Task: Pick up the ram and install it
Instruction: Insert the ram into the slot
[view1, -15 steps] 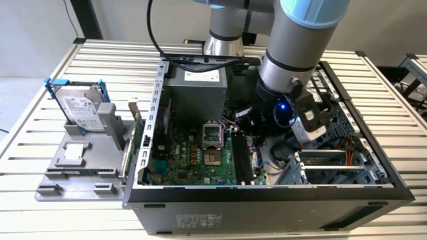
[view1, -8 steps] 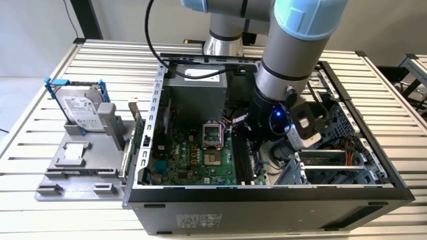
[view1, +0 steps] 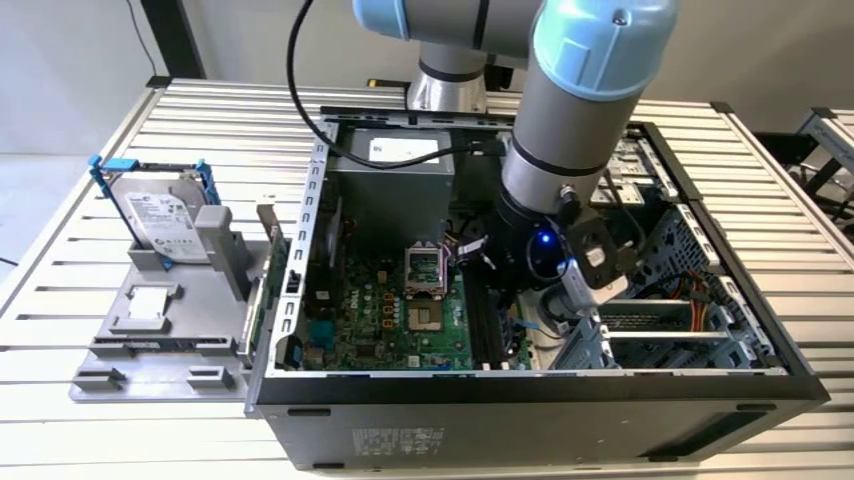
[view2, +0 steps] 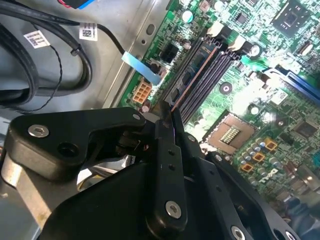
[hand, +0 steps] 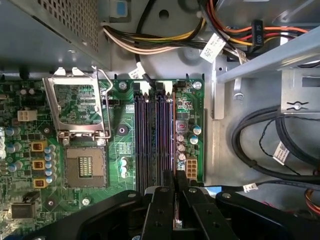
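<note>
The ram is a thin dark board seen edge-on with a copper-coloured line along it. It stands in the outermost of the long black motherboard slots, the one nearest the case wall with the cables. My gripper is shut on the ram's middle, its black fingers pressed against both faces. In the first wrist view the ram runs as a narrow line away from the gripper. In the exterior view the gripper reaches down inside the open computer case, over the green motherboard.
The open CPU socket and its raised bracket lie beside the slots. Black cable bundles and a drive cage crowd the case on the exterior view's right. A silver hard drive with blue bracket stands on a grey fixture outside the case.
</note>
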